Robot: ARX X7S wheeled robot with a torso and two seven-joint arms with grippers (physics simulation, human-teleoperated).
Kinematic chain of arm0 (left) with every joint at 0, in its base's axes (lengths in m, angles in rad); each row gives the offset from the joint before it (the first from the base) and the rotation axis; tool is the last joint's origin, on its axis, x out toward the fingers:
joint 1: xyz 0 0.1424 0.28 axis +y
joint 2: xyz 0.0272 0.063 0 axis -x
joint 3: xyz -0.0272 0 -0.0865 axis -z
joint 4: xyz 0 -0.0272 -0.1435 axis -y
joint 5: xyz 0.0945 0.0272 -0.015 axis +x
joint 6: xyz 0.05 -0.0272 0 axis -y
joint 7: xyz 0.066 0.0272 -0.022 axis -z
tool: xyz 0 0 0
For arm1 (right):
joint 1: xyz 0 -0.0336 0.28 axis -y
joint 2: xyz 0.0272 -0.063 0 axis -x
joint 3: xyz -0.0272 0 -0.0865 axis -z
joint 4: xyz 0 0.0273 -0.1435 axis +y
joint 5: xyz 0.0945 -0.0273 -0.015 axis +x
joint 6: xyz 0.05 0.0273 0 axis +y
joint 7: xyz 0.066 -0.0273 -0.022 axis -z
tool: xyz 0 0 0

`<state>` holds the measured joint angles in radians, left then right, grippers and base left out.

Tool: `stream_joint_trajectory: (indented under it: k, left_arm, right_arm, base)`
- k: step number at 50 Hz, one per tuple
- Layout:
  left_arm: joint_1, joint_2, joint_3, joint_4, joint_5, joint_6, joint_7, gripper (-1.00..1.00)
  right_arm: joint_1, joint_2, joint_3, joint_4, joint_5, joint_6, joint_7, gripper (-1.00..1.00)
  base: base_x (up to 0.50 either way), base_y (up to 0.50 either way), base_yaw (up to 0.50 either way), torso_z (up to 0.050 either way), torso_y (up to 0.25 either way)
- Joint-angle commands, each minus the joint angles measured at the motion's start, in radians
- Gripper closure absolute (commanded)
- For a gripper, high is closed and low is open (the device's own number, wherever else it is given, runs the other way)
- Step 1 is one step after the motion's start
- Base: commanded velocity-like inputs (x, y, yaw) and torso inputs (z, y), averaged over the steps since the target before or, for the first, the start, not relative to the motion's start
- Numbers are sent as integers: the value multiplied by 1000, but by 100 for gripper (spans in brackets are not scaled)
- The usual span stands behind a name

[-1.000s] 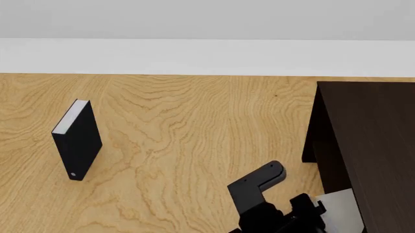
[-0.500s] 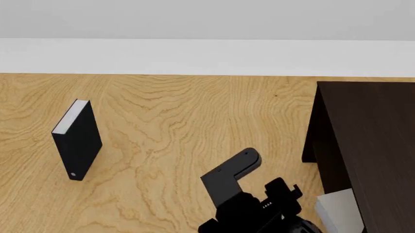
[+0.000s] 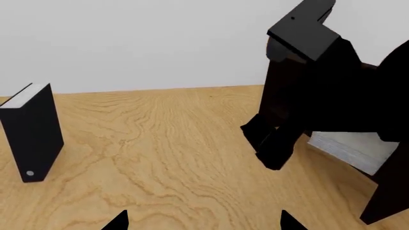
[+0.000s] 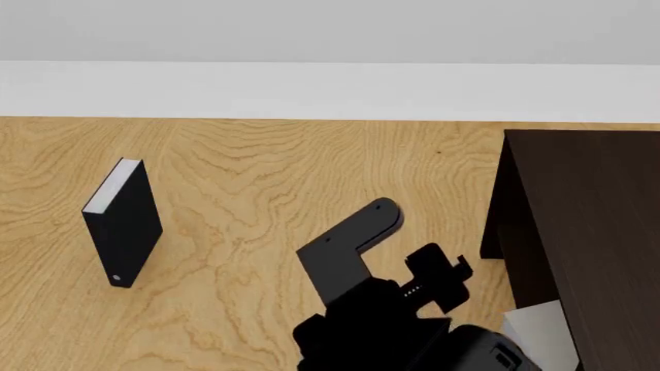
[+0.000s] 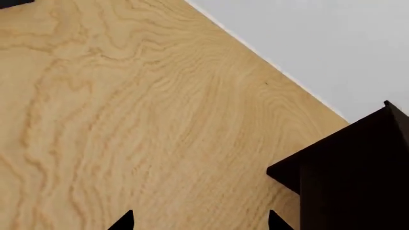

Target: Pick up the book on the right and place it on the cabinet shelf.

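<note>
Starting well away from the cabinet [image 4: 598, 216]: thin black book [image 4: 124, 224] upright on the counter [image 4: 309, 162], untouched. Closer to the cabinet, right arm [image 4: 382, 309] raised. Left claw [image 3: 203, 223] and right claw [image 5: 198, 223] both spread, gripping nothing. Grey book [image 4: 542, 332] tucked against the cabinet, seemingly on its shelf, though partly hidden. Placing probably done; next, draw the arm clear without nudging it.

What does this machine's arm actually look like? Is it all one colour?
Yes, what shows is matte black throughout. In the head view the right arm is made of rounded, plain black links. Each wrist camera catches two black pointed fingertips, and the left one also shows much of the right arm. No cables show.
</note>
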<state>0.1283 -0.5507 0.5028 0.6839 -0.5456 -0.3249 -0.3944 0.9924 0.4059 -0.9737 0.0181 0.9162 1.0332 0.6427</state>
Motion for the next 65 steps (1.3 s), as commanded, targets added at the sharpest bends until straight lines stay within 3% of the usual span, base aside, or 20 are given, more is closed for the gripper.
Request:
stream_joint_trajectory:
  k: [1,21,54,65]
  left_arm:
    - [-3,-1,6,-3,6,3,1,-100]
    - [-10,-4,13,9,13,4,-3,-100]
    - [-15,-18,14,35,5,-6,-18,-100]
    - [-11,-22,12,42,4,-4,-25,-100]
  right_arm:
    - [2,36,44,-125,48,41,75,-100]
    - [-54,61,48,-187,58,22,112,-100]
    - [-92,169,210,-569,327,155,421,-100]
    - [-73,199,272,-677,518,208,604,-100]
  base:
    - [0,0,0,0,0]
    - [0,0,0,0,0]
    - [0,0,0,0,0]
    - [0,0,0,0,0]
